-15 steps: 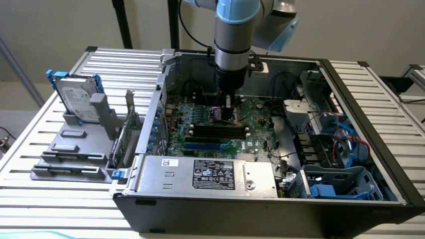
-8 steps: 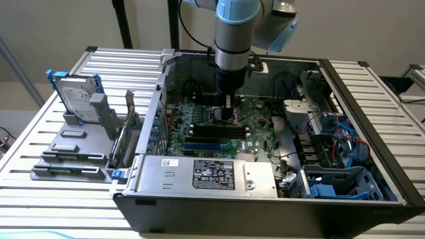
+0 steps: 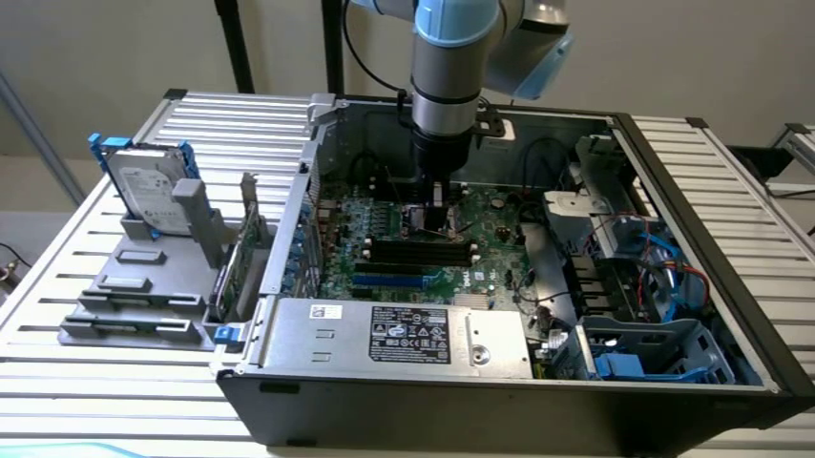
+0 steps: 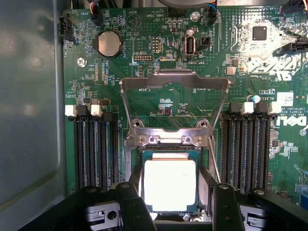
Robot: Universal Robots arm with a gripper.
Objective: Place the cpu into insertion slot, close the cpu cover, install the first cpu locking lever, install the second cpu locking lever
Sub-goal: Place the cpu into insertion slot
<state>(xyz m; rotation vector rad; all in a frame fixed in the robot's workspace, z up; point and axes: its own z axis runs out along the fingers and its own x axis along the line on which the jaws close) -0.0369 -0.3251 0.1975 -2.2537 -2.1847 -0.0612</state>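
From my station, the biggest thing I see is the slatted metal desk [image 3: 64, 382], with the open computer case [image 3: 510, 420] lying on it. The arm [image 3: 446, 76] reaches straight down into the case over the green motherboard [image 4: 159, 53]. A silver power supply [image 3: 382, 334] sits along the near wall of the case. Outside it, toward the exterior view's left, a hard drive [image 3: 147, 191] stands upright in a grey holder.

On the board, two banks of long black memory slots [image 4: 96, 149] run either side of the socket area, and a coin cell battery [image 4: 108, 43] sits further off.

The cpu cover [image 4: 173, 82] stands tilted up on its hinge, and green board shows through its square window. Just beside the hinge is the insertion slot [image 4: 168, 150], and the cpu [image 4: 170, 185] lies inside its rim, bright metal top facing up.

The gripper [image 4: 172, 195] hangs low over the slot. Its jaws are spread wide, one black finger [image 4: 130, 202] on each side of the cpu, released rather than clamped. From this angle I can't be sure whether the finger edges touch the chip's sides.
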